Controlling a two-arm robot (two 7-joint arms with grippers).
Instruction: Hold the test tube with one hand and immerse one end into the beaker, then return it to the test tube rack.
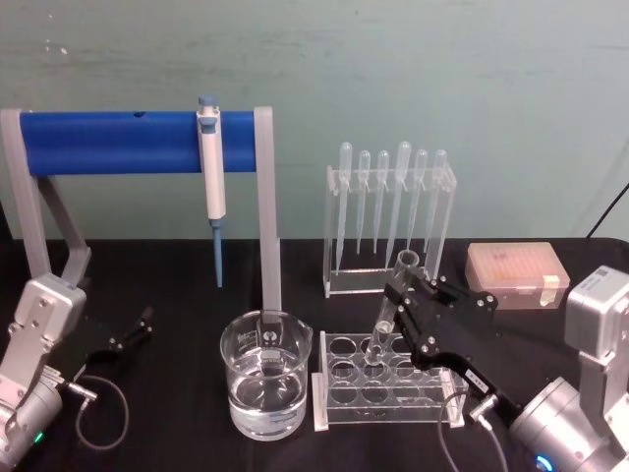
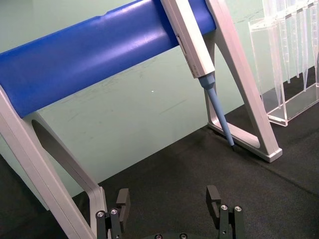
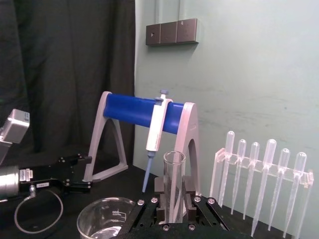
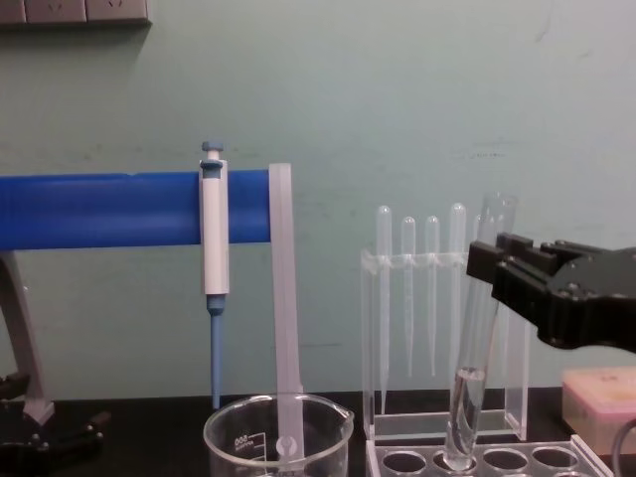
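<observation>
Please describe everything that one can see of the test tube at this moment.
The test tube is clear glass, straight-walled, with an open rim. A little clear liquid sits in its lower part. It leans slightly, mouth up. The right claw is shut on its upper half. Its bottom end is at a hole of the clear rack; whether it rests inside cannot be told.

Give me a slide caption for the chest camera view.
Right gripper holds the tilted test tube, lower end at the rack beside the beaker; left gripper rests low left.
</observation>
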